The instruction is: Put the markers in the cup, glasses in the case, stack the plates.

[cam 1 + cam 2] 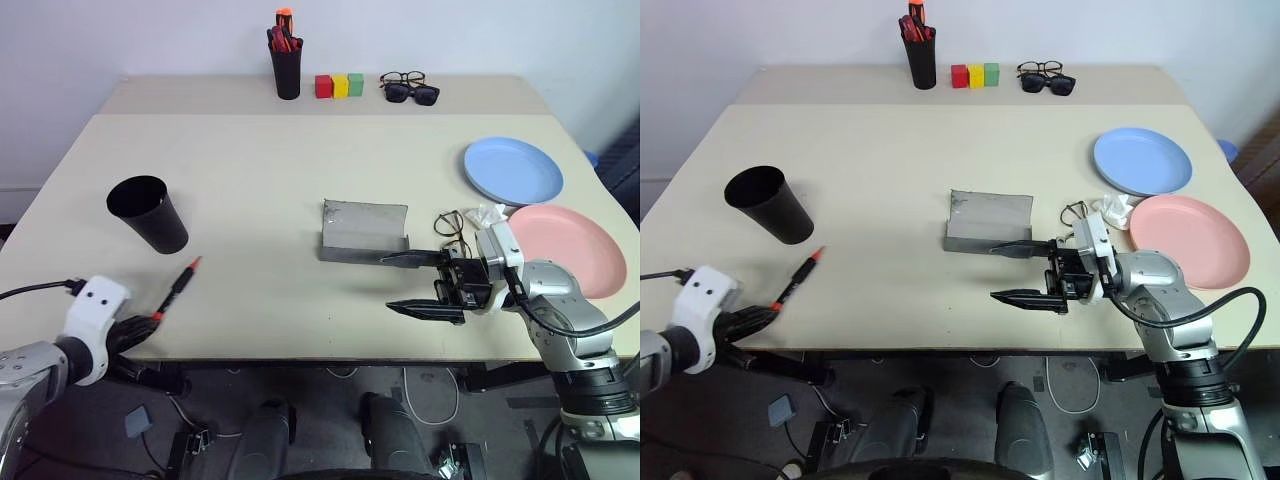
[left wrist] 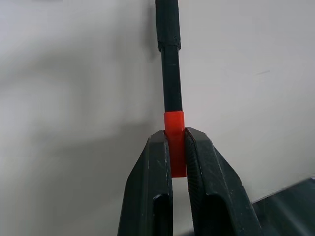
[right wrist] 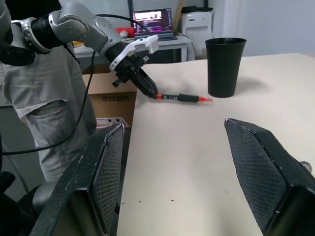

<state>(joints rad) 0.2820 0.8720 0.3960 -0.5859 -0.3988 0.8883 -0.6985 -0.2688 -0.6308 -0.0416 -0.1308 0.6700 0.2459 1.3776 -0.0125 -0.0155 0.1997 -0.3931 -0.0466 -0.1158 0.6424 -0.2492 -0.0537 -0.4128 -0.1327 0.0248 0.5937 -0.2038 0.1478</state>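
the left tool (image 1: 768,309) is clamped on the red end of the marker (image 1: 178,289) at the counter's (image 1: 260,190) near left edge; lift it level, tip it upright, and lower it into the cup (image 1: 147,212) just beyond. the right tool (image 1: 425,283) hovers agape beside the case (image 1: 362,232). the white marker can't be made out, and the glasses (image 1: 451,224) sit half hidden behind that arm.

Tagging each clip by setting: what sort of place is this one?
Probably an office or lab test room: a plain beige table against a bare wall, a laptop on a desk behind, a cardboard box beside it, and loose cables on the floor.
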